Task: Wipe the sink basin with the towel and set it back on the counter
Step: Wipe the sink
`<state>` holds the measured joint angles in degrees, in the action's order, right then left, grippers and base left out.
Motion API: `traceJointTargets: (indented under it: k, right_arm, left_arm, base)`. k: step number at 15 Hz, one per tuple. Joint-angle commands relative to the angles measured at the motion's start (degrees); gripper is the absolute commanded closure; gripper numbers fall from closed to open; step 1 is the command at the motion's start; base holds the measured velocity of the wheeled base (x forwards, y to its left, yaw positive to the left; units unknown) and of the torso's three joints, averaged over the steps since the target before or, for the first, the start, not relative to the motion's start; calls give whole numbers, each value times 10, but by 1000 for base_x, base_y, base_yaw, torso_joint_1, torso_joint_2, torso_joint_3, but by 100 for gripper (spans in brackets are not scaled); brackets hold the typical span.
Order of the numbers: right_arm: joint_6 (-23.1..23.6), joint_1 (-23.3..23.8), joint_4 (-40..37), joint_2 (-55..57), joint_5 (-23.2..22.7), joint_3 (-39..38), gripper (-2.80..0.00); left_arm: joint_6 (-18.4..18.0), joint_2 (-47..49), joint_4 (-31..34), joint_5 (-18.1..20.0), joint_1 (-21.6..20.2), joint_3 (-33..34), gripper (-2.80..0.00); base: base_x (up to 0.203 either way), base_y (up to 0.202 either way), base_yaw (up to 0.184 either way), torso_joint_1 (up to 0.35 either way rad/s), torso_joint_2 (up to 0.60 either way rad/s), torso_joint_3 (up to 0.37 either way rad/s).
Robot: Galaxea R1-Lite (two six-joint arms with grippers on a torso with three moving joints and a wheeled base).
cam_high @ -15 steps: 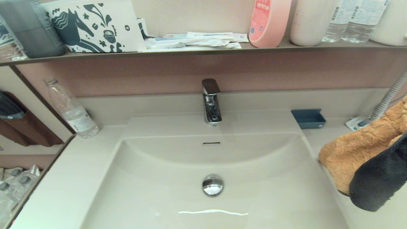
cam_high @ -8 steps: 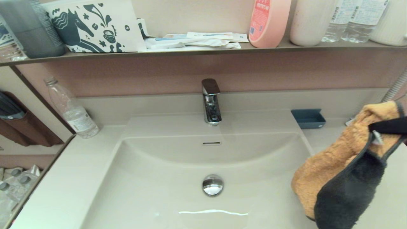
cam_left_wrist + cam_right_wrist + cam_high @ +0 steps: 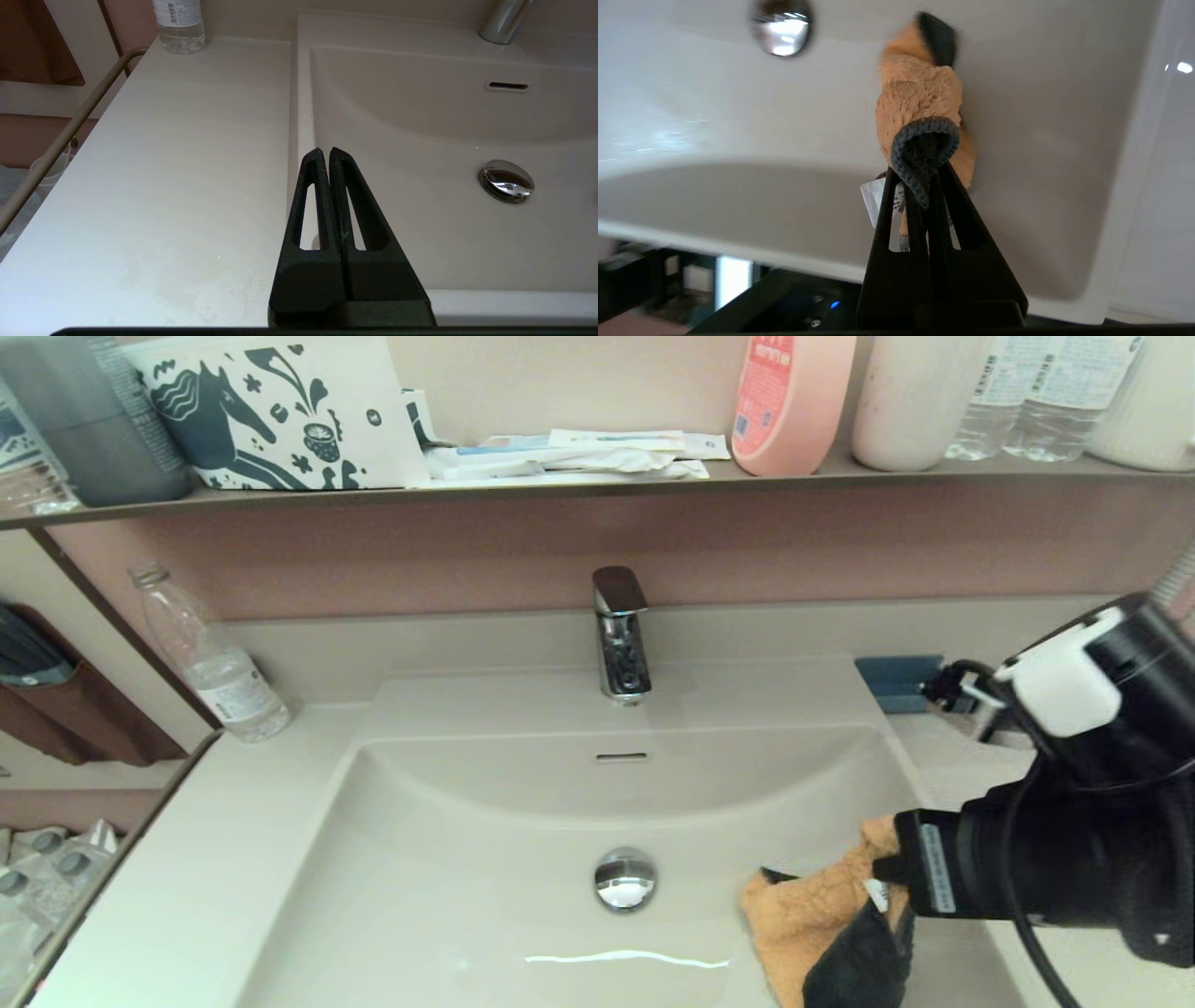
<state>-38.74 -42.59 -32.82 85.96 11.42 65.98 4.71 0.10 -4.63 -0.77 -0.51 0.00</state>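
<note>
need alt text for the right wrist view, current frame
The right claw is shut on the towel, an orange-tan cloth with a dark grey edge, holding it inside the cream sink basin. The towel's free end reaches toward the round chrome drain plug, which sits apart from it. The basin's pale rim runs along one side.

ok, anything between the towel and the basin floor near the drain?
Nothing visible. The right pincer, shut on the towel, holds it inside the sink basin, right of the drain plug.
</note>
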Motion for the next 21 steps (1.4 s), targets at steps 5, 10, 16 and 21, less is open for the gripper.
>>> traceJointTargets:
  k: [5,10,16,21]
  right_arm:
    - [-27,-47,-6,168,101,-32,0]
    - [-31,-55,10,216,123,-35,0]
    - [-32,-56,103,285,119,-56,0]
    - [-62,-84,166,312,49,-49,0]
  left_arm:
    - [0,1,0,0,0,0,0]
    - [0,0,0,0,0,0,0]
    - [0,1,0,0,0,0,0]
    - [0,0,0,0,0,0,0]
  base:
    - [0,0,0,0,0,0]
    - [0,0,0,0,0,0]
    - [0,0,0,0,0,0]
    - [0,0,0,0,0,0]
